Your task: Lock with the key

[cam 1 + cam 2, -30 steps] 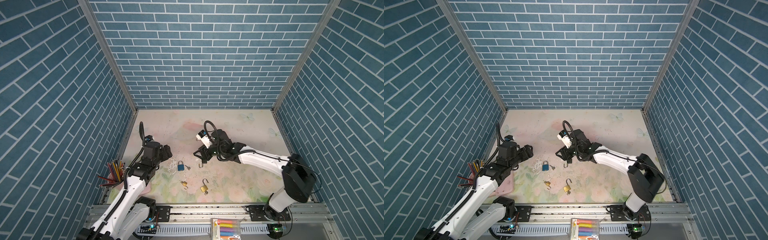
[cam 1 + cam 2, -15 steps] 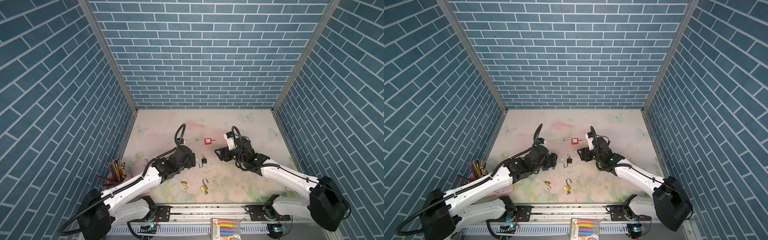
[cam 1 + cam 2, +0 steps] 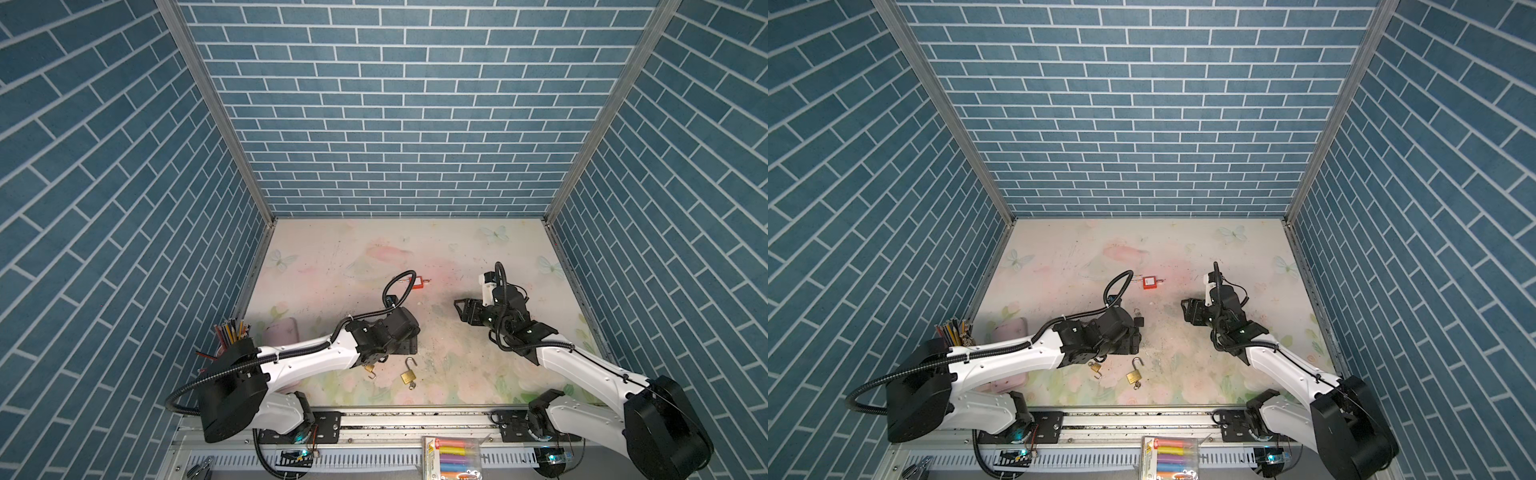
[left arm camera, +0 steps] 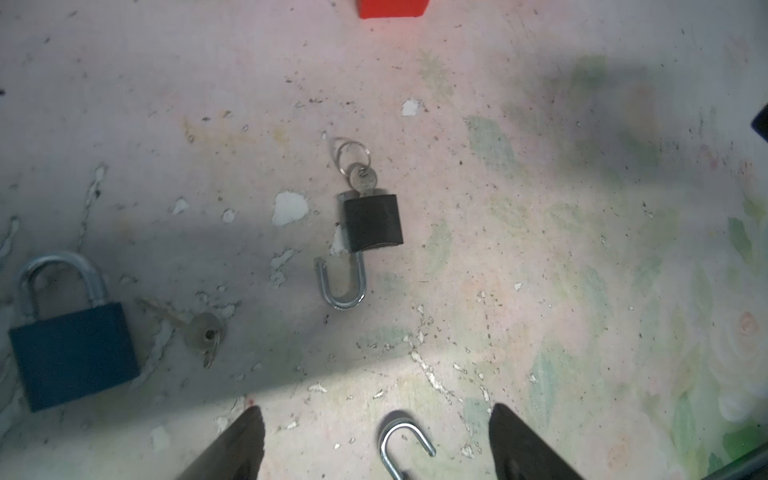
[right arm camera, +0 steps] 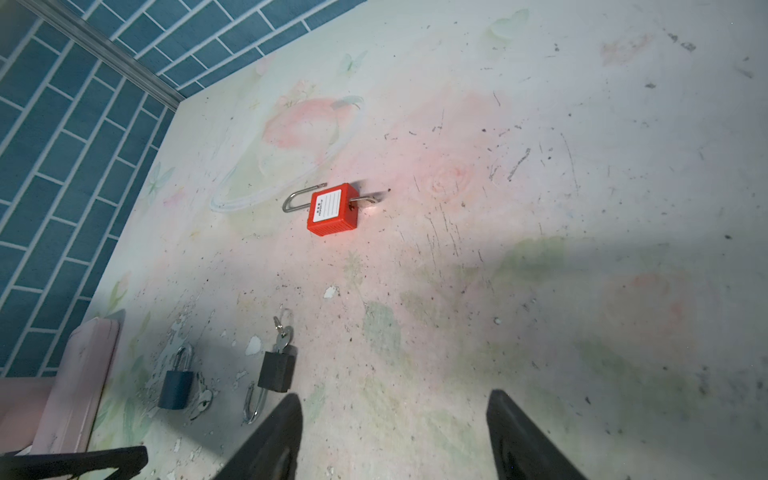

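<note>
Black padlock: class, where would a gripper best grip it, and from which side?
Probably its body, from above, jaws across the two plain edges: it lies flat, with the key at one end and the open shackle at the other.

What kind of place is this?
Probably a robot test booth: blue brick-print panels enclose a worn floral tabletop, left arm and right arm stand on a front rail, padlocks lie about.
</note>
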You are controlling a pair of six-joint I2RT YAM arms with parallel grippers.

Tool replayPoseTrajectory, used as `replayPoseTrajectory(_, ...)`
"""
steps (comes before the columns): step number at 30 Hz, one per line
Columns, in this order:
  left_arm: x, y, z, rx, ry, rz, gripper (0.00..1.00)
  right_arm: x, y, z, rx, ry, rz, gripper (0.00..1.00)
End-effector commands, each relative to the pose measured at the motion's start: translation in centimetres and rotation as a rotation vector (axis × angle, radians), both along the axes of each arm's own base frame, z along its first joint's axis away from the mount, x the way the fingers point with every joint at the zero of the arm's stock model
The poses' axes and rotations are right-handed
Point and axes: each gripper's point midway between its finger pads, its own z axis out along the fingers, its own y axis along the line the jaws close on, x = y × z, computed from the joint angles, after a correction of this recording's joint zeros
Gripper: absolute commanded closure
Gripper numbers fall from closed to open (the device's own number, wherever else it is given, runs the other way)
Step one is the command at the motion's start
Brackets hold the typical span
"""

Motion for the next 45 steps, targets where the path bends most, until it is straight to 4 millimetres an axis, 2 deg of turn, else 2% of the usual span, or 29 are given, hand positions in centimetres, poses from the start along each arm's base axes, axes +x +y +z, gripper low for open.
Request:
replayPoseTrajectory(1,-2.1,4.0,-0.8,0.041,0.054,0.141,0.14,0.8,0.8,1.9,0.029,-0.068,0.028,0.29)
replayPoseTrajectory(5,-4.2,6.0,-1.3,0.008,0.104,0.220,0.14,0.6,1.8,1.1,0.063,-0.042,0.071,0.30)
replayPoseTrajectory(10,-6.8,7.1,-3.4,-0.031,0.225,0.274,0.15,0.7,2.8,-0.3,0.061,-0.015,0.123,0.32)
replayPoseTrajectory(16,-7.9,8.0,-5.1,-0.014,0.320,0.341,0.15,0.9,4.9,-0.9,0.102,0.042,0.205,0.36)
replayPoseTrajectory(23,-7.0,9.0,-6.4,0.027,0.370,0.417,0.22,0.9,5.4,-1.5,0.104,0.071,0.225,0.38)
replayPoseTrajectory(28,-5.4,9.2,-7.0,0.034,0.364,0.442,0.34,1.3,6.0,-1.3,0.107,0.059,0.252,0.38)
replayPoseTrajectory(37,-4.9,7.6,-7.0,0.076,0.391,0.345,0.50,2.3,7.8,-1.9,0.140,0.086,0.302,0.41)
replayPoseTrajectory(40,-5.0,7.3,-7.4,0.064,0.394,0.334,0.55,2.2,7.9,-2.3,0.142,0.101,0.308,0.42)
replayPoseTrajectory(45,-3.9,6.7,-7.3,0.097,0.342,0.286,0.61,1.9,7.7,-2.4,0.143,0.105,0.307,0.42)
